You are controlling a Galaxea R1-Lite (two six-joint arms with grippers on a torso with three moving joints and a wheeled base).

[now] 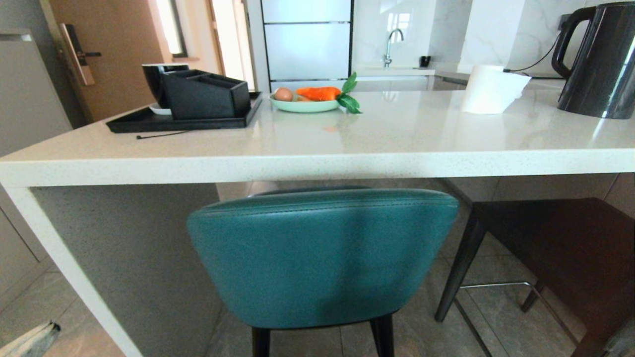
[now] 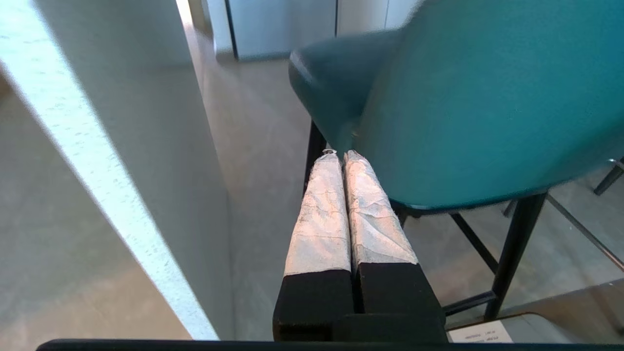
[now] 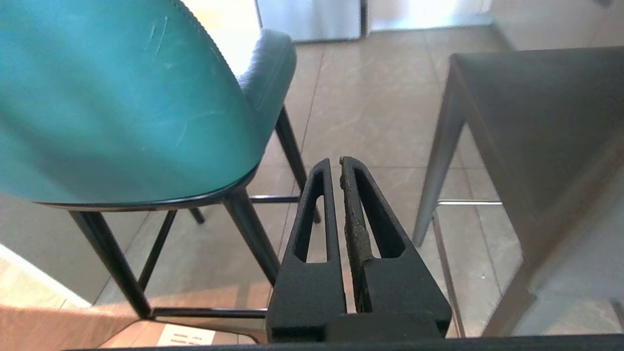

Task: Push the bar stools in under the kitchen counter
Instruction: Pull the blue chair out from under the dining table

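Observation:
The teal bar stool (image 1: 322,258) stands right before me, its rounded back just below the white kitchen counter (image 1: 317,158) edge and its seat partly under it. The dark grey boxy stool (image 1: 560,248) stands to its right, beneath the counter, with a chrome footrest (image 1: 496,285). Only the left gripper's taped tip shows in the head view, at the bottom left corner. My left gripper (image 2: 341,155) is shut and empty, its taped fingertips at the left edge of the teal stool (image 2: 477,107). My right gripper (image 3: 335,163) is shut and empty, low between the teal stool (image 3: 122,107) and the grey stool (image 3: 536,126).
The counter's white slab leg (image 1: 74,267) stands close on the left of the teal stool. On the counter are a black tray (image 1: 183,121), a plate of vegetables (image 1: 307,104), a paper roll (image 1: 491,89) and a black kettle (image 1: 600,64). Tiled floor (image 3: 370,112) lies between the stools.

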